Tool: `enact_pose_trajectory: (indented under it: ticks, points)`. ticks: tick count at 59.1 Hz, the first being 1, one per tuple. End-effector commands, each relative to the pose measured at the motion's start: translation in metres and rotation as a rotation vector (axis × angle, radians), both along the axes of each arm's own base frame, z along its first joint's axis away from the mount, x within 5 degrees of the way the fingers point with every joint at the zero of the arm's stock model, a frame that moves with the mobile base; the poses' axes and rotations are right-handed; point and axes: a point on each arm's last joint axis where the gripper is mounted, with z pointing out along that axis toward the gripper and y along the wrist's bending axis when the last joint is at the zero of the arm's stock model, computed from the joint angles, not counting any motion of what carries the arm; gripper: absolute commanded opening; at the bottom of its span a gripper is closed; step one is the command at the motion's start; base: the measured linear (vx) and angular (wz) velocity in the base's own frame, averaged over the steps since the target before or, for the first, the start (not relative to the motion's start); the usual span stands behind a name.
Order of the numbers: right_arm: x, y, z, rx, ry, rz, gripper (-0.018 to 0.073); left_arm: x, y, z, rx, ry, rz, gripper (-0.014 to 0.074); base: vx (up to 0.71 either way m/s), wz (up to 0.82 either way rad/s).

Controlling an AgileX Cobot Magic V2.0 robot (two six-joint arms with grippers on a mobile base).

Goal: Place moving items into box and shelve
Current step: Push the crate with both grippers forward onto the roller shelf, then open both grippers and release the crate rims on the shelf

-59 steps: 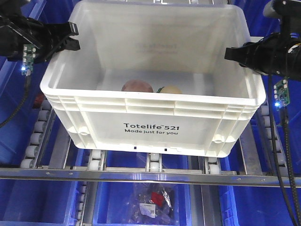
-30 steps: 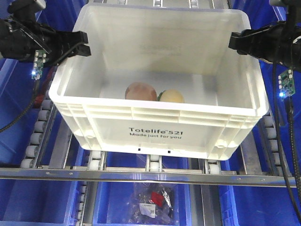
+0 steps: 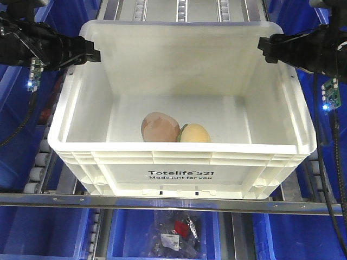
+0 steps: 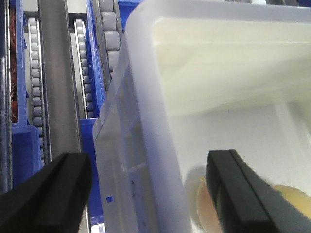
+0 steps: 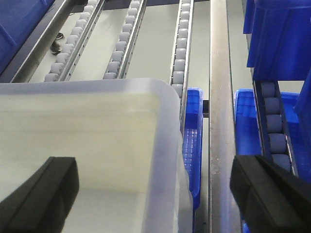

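Fingers of the left gripper stand wide apart, one inside and one outside the box's left wall, gripping nothing that I can see. Right gripper the same at the far right corner: fingers spread well open astride the wall, whether touching it I cannot tell.

Box sits on the roller rails of the shelf, print facing out. Pink-brown ball and yellow egg toy lie touching on its floor, near the front wall.

Judgement: loading done; shelving step in hand. Next move likely calls for the left arm drawing back from the box's wall while the right stays at its corner.

Blue bins below.
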Motion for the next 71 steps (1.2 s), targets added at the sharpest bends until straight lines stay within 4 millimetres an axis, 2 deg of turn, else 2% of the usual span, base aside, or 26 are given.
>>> enact_pose_trajectory:
  ticks: [1, 22, 34, 40, 46, 56, 63, 71]
  points:
    - [-0.001, -0.005, 0.028, 0.001, -0.139, -0.028, 0.0616, -0.004, 0.002, 0.03, -0.045, -0.116, 0.032, 0.0582, 0.0, 0.0]
    - [-0.001, -0.005, 0.028, 0.003, -0.138, -0.029, 0.0446, -0.005, 0.002, 0.03, -0.044, -0.111, 0.029, 0.0582, 0.0, 0.0]
    - [-0.001, -0.005, 0.028, 0.003, -0.138, -0.029, 0.0384, -0.005, 0.002, 0.03, -0.044, -0.107, 0.027, 0.0582, 0.0, 0.0]
    - [-0.001, -0.005, 0.028, 0.003, -0.138, -0.029, 0.0359, -0.012, 0.001, 0.032, -0.018, -0.109, 0.005, 0.0582, 0.0, 0.0]
    - [-0.001, -0.005, 0.028, 0.003, -0.139, -0.03, 0.0337, -0.029, -0.003, 0.035, -0.002, -0.14, -0.018, 0.0582, 0.0, 0.0]
    - [-0.001, -0.005, 0.028, 0.003, -0.138, -0.029, 0.0308, -0.075, -0.006, 0.037, -0.01, -0.197, -0.051, 0.0582, 0.0, 0.0]
    - [-0.001, -0.005, 0.028, 0.003, -0.138, -0.029, 0.0291, -0.122, 0.001, 0.044, 0.001, -0.28, -0.085, 0.0582, 0.0, 0.0]
    - [-0.001, -0.005, 0.028, 0.003, -0.138, -0.029, 0.0272, -0.172, 0.018, 0.038, 0.024, -0.372, -0.092, 0.0582, 0.0, 0.0]
